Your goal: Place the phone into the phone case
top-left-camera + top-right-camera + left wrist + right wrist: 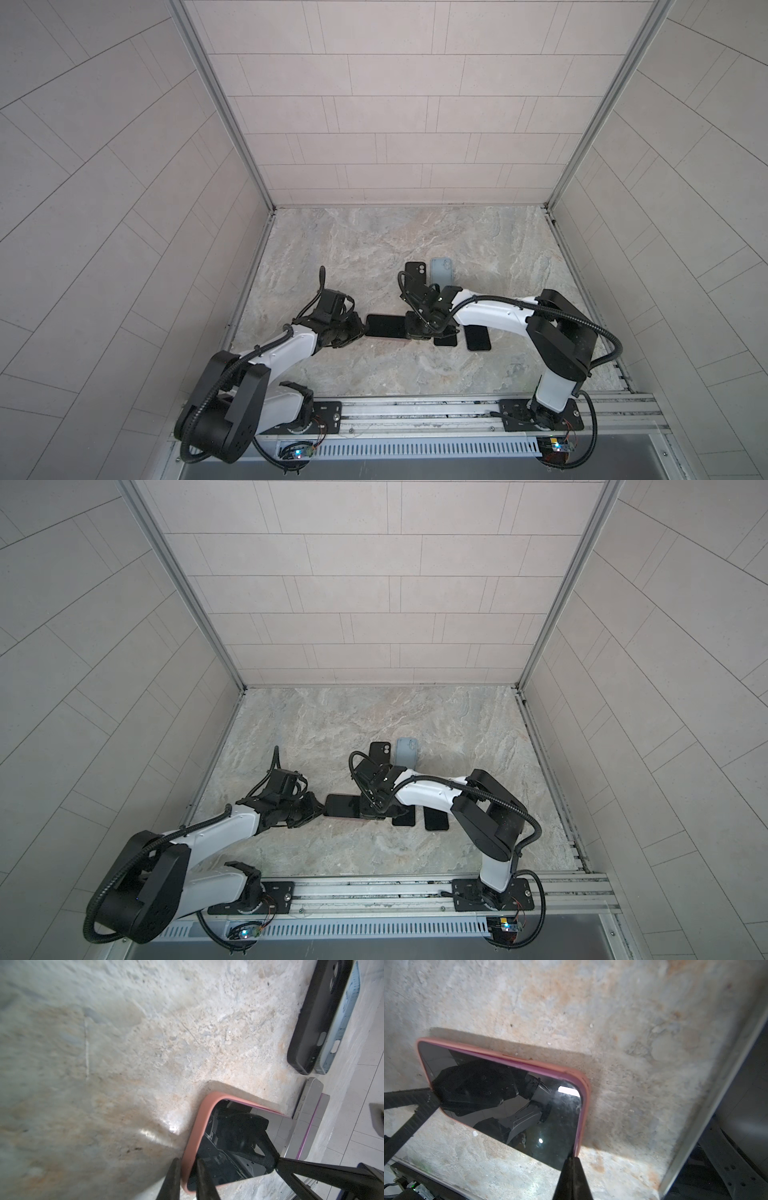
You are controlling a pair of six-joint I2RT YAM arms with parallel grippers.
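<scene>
Right wrist view: right gripper, jaws pressed together, touches glossy black phone at 3 o'clock overhead; left gripper pinches matte pink phone case rim at 9 o'clock.

No readable text, no labels, no brands, no numbers

**Two arms low over the middle, grippers tip to tip**

The left arm stretched forward and inward, its wrist near level. The left gripper held its fingers narrowly apart, pinching the phone case rim. The right arm was bent at the elbow and angled inward, wrist tipped down. The right gripper had its jaws pressed fully together.
</scene>
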